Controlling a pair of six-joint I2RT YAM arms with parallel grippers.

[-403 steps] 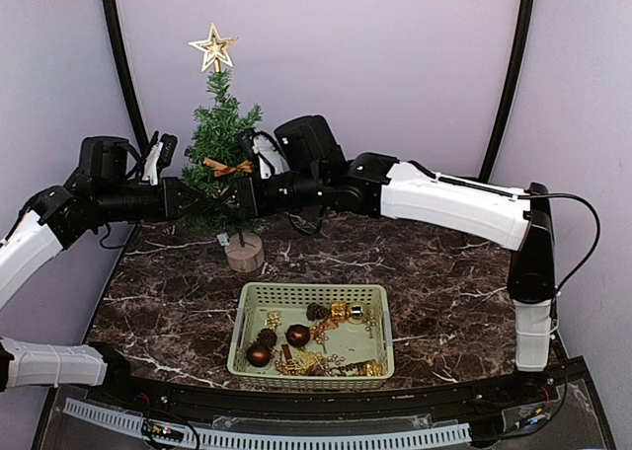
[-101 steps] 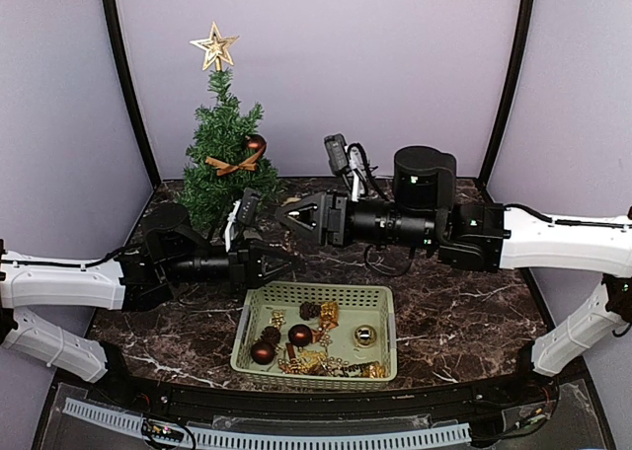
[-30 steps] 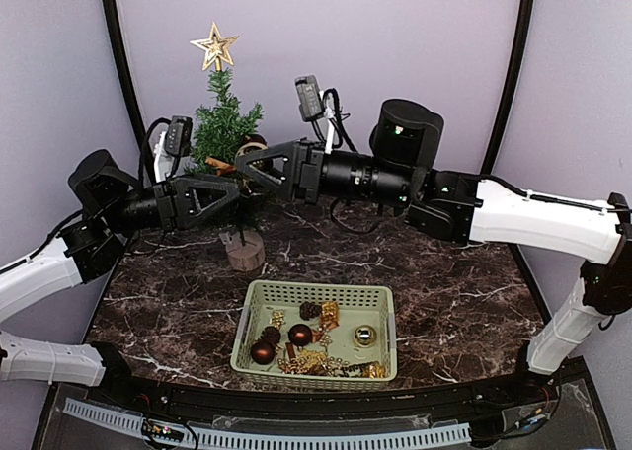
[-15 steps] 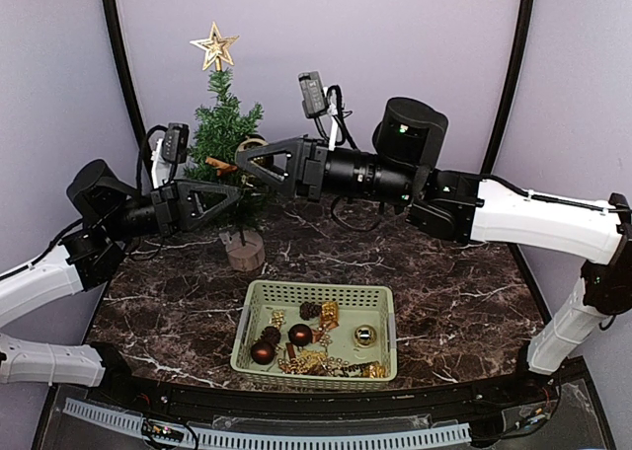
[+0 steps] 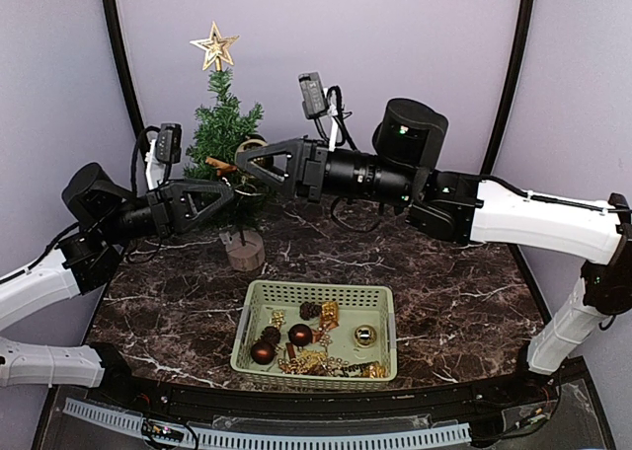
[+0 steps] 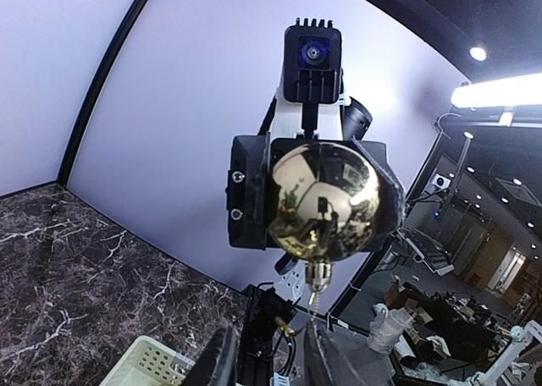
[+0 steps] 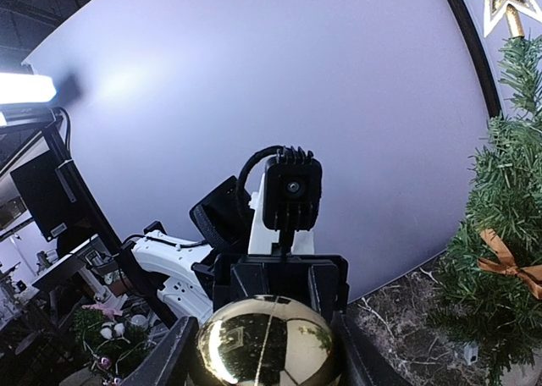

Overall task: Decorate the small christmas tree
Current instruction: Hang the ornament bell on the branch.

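Lightness marks the small green artificial christmas tree (image 5: 225,134), which stands at the upper left of the overhead view on its round pale wooden stump (image 5: 244,252), with a gold star topper (image 5: 214,47) at its tip. It is probably top-heavy on that narrow base. The wiry branches likely bend and spring back, so a sideways push could tip it. Any load is best hung close to the trunk, and the thin trunk is the place to steady it.

The shiny gold ball ornament (image 6: 323,201) looks smooth, slick and perhaps brittle. The right gripper (image 7: 264,345) is clamped on it just right of the tree's middle in the overhead view, and its cap and cord hang below it. The left gripper (image 6: 273,361) faces the ball with jaws apart and nothing visibly between them; whether the cord touches them I cannot tell.

Against the frame half a second earlier, the left arm sits slightly farther toward the left edge, while the right arm and ball are in the same spot. The green plastic basket (image 5: 314,297) at lower centre holds the same ornaments.
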